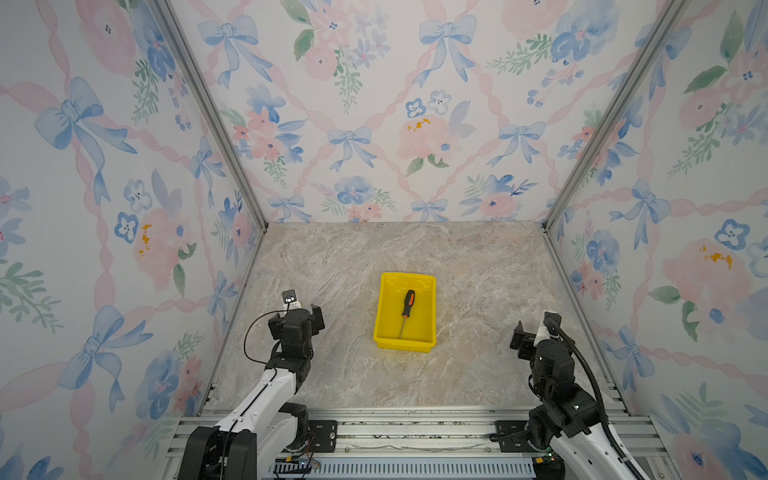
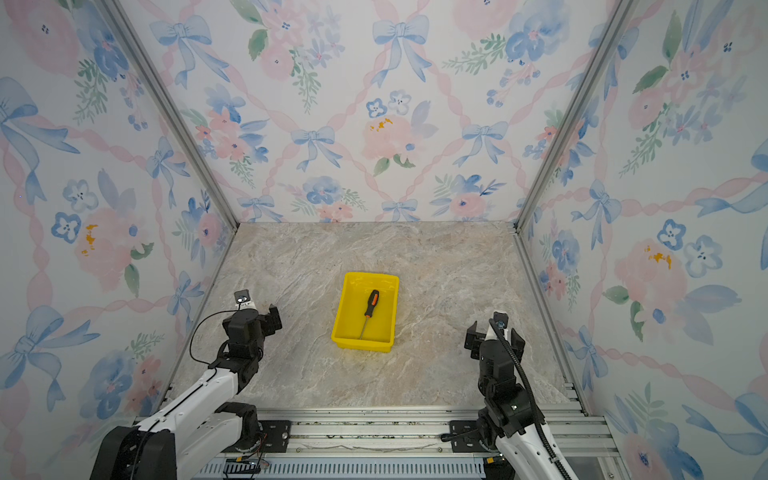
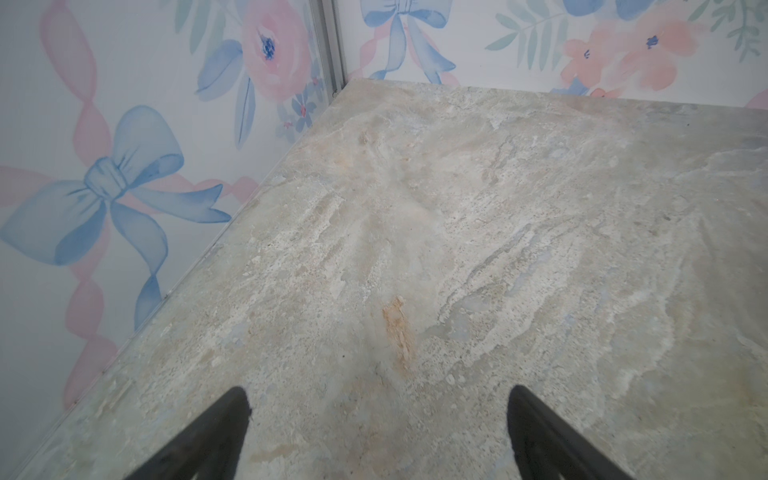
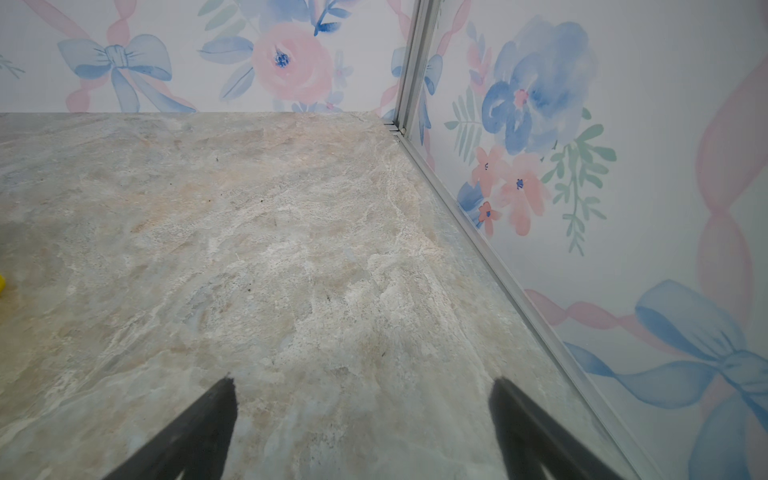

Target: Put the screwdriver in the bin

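In both top views the screwdriver [image 1: 406, 309] is seen lying inside the yellow bin [image 1: 404, 345], near the middle; the left gripper [image 3: 376, 399] is shown spread and empty in the left wrist view, the right gripper [image 4: 361, 386] likewise in the right wrist view.

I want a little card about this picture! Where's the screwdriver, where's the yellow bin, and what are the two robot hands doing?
screwdriver: lying inside the bin, handle toward the back wall, tip toward the robot
bin: yellow, on the table, between the two arms
left gripper: open, empty, away from the bin
right gripper: open, empty, away from the bin
job: looks done
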{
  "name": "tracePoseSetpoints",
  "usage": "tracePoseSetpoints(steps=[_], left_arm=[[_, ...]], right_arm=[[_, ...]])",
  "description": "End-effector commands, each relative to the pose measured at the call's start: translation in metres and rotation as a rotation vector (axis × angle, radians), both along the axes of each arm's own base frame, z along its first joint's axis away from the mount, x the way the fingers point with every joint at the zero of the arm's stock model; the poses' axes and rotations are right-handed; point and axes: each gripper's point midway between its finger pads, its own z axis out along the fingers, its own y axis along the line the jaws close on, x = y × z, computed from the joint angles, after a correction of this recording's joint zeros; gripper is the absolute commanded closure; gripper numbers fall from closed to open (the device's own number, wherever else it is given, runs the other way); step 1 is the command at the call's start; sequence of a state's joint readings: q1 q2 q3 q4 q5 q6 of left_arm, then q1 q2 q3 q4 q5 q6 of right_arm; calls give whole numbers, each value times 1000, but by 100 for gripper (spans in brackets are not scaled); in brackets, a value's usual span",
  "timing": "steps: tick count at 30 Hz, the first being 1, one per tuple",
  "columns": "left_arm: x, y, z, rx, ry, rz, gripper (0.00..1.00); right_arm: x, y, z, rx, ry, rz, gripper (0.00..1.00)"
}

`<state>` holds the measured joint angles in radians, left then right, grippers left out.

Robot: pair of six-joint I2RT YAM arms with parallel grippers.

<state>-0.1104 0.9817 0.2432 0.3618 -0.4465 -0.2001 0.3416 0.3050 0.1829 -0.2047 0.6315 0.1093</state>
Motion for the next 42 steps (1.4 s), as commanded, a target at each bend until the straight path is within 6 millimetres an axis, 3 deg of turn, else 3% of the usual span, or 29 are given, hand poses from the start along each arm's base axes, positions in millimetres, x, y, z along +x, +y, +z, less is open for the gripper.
tracePoseSetpoints(steps=[1, 10, 21, 26, 36, 42], left_arm=[[12, -6, 3, 14, -49, -56, 3], [40, -17, 7, 36, -122, -136, 2], [74, -31, 9, 65, -172, -233, 2], [77, -33, -2, 54, -172, -255, 2], [72, -35, -5, 40, -190, -282, 3], [72, -34, -5, 40, -191, -281, 2]], right_arm=[[10, 2, 2, -24, -34, 21, 3], [29, -2, 0, -18, -48, 36, 3], [74, 7, -3, -8, -55, 92, 3], [96, 10, -15, -20, 56, 91, 3], [102, 10, -21, 10, 115, 65, 3], [122, 23, -13, 5, 16, 131, 3]])
